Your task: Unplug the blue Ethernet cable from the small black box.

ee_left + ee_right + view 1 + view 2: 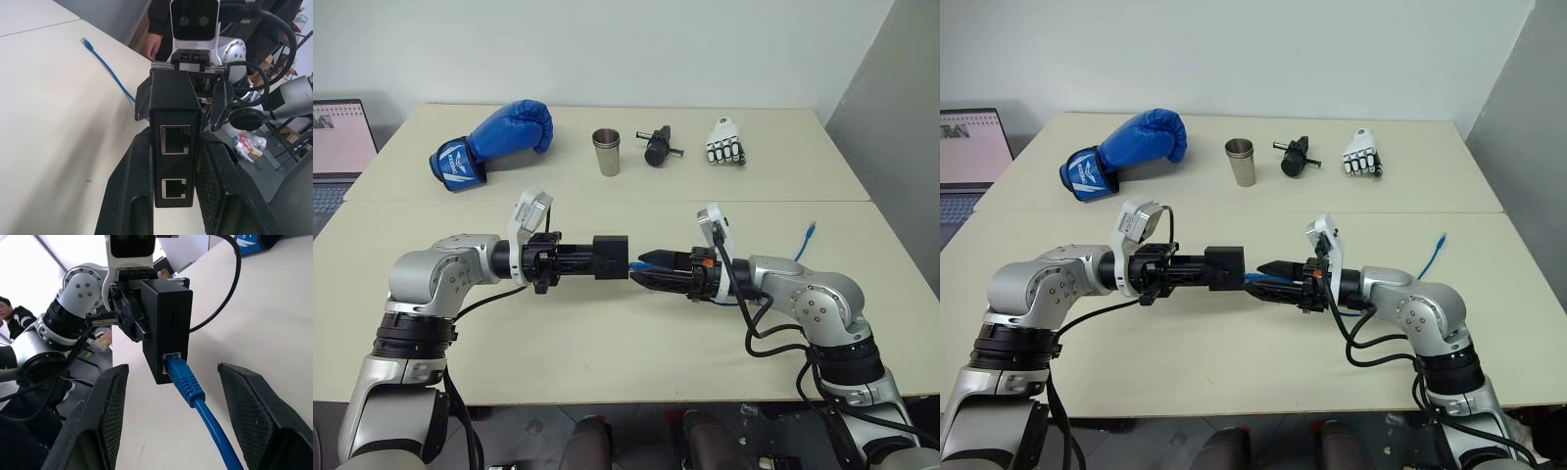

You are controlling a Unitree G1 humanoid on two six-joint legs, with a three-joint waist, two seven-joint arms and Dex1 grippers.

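The blue Ethernet cable (pixel 188 382) is still plugged into the small black box (pixel 166 328); its plug sits in one port on the box's end face, and the cord runs back between the fingers of my right tool (pixel 171 421), which stand spread on either side of it without touching it; the cable's far end (pixel 812 231) lies loose on the tabletop (pixel 607 343) beyond my right arm. The box is held above the tabletop, pinched between the two fingers of my left tool (pixel 171 196), which are pressed against its sides; in the left wrist view two ports show on the near face of the box. My two tools point toward each other, level, the box between them near the middle of the tabletop's front half.

Along the far edge of the tabletop, well apart from the box, lie a blue boxing glove (pixel 494 142), a steel cup (pixel 606 151) standing upright, a black cylindrical tool with a metal rod (pixel 658 147) and a small white robot hand (pixel 725 143); a laptop (pixel 337 157) stands open beside the tabletop on my left; a person (pixel 12 316) sits beyond my left arm in the right wrist view.
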